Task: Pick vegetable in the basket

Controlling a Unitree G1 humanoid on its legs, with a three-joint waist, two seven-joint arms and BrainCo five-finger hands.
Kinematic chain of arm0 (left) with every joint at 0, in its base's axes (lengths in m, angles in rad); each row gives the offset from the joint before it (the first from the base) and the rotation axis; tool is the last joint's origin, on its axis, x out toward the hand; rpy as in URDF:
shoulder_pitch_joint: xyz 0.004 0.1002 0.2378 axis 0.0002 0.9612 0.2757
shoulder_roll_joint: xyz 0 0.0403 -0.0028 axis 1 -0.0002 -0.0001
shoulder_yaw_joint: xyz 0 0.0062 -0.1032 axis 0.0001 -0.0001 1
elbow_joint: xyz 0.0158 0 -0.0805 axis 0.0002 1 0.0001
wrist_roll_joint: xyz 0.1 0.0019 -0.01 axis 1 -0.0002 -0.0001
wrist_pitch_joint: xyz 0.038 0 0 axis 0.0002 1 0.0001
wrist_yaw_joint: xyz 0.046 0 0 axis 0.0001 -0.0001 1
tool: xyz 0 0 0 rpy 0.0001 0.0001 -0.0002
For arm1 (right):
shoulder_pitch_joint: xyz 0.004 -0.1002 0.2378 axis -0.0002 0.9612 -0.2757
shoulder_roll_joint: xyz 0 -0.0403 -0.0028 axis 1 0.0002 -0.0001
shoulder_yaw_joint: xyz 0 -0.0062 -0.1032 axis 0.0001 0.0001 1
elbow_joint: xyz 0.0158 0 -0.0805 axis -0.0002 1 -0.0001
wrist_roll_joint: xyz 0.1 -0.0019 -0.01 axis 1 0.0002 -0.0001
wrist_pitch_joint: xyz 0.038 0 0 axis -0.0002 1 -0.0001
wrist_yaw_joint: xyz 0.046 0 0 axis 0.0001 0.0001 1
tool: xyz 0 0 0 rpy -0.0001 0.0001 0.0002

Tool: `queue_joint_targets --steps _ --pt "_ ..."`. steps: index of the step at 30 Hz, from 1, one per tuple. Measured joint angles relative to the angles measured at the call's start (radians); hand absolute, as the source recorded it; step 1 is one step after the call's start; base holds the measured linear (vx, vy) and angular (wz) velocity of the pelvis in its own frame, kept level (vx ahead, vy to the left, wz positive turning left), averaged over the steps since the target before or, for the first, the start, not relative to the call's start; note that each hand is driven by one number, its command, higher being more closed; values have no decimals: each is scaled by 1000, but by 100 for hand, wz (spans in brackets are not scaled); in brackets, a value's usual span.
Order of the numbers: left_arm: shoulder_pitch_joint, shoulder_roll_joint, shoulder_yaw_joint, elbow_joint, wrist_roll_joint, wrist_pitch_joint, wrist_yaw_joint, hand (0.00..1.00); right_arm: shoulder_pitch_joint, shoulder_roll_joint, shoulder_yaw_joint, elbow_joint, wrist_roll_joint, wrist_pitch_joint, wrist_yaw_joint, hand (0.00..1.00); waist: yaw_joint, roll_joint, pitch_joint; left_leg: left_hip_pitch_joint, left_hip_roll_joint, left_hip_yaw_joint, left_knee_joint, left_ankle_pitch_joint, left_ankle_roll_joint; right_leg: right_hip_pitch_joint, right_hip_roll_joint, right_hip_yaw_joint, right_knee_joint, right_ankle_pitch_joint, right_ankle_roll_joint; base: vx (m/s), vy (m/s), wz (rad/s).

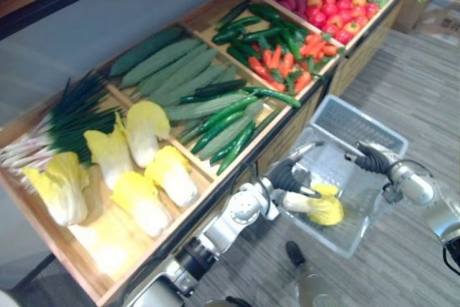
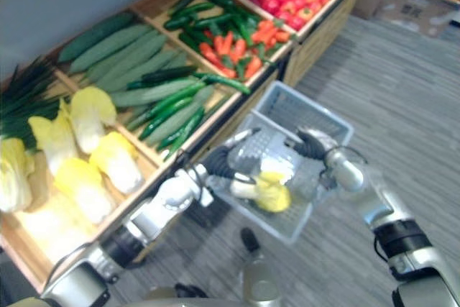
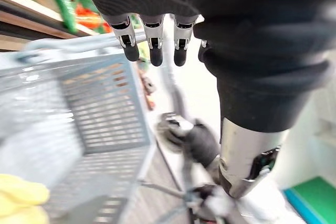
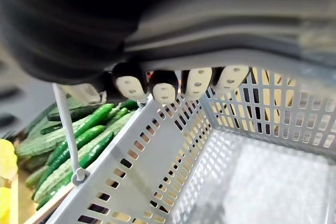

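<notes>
One cabbage (image 1: pixel 327 210) in one basket (image 1: pixel 359 120), right hand (image 1: pixel 372 157) gripping basket

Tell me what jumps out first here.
A pale yellow leafy cabbage lies in the grey slotted plastic basket, gripped by the right hand. The left hand hangs open beside it. Left of them, a wooden display stand holds yellow cabbages, green cucumbers and orange carrots.

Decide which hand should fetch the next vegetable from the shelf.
Left: the left hand looks empty and hangs nearest the shelf, while the right hand is curled on the basket, carrying it.
</notes>
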Motion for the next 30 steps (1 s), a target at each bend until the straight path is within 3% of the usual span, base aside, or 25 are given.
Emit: queue_joint_targets --steps 3,4,9,15,18,22,26,30 --pt "8 81 -69 -185 -138 -19 -56 0 69 65 -107 56 -39 35 -2 100 12 3 -2 -26 0 -54 1 -1 0 1 -15 -71 34 -17 -9 -11 13 56" --pt "8 102 -88 -245 -174 -22 -63 0 100 90 -157 78 -39 50 -5 100 29 6 -5 -31 -2 -71 1 -1 2 1 -23 -106 51 -26 -15 -14 9 60" --pt "11 172 -120 -425 -304 -47 -80 0 223 216 -366 140 -40 104 -66 100 57 10 -46 -81 -23 -183 -7 28 29 19 -81 -271 91 -58 -19 -11 20 99" --pt "118 213 -45 -571 -370 -72 -63 0 341 403 -604 262 -47 111 -171 100 107 -19 -105 -116 -143 -364 -133 109 60 78 -179 -484 100 -68 -29 -7 38 99" --pt "261 151 171 -585 -367 -88 -11 0 367 502 -716 396 -35 121 -214 100 109 -45 -132 -117 -203 -448 -223 167 69 109 -214 -577 91 -77 -38 63 8 90" --pt "423 -26 530 -540 -245 -86 139 0 399 619 -790 578 10 143 -257 100 133 -80 -164 -132 -250 -530 -316 235 69 140 -226 -661 30 -95 -44 58 -30 62" --pt "493 -116 720 -424 -28 -66 275 0 396 658 -829 633 64 137 -295 100 133 -89 -178 -131 -264 -573 -386 286 69 142 -220 -698 20 -98 -40 45 -47 33" --pt "560 -187 905 -251 116 -7 389 0 403 691 -831 668 93 115 -320 100 131 -113 -205 -89 -262 -602 -472 337 65 168 -202 -719 10 -103 -47 65 -43 19"
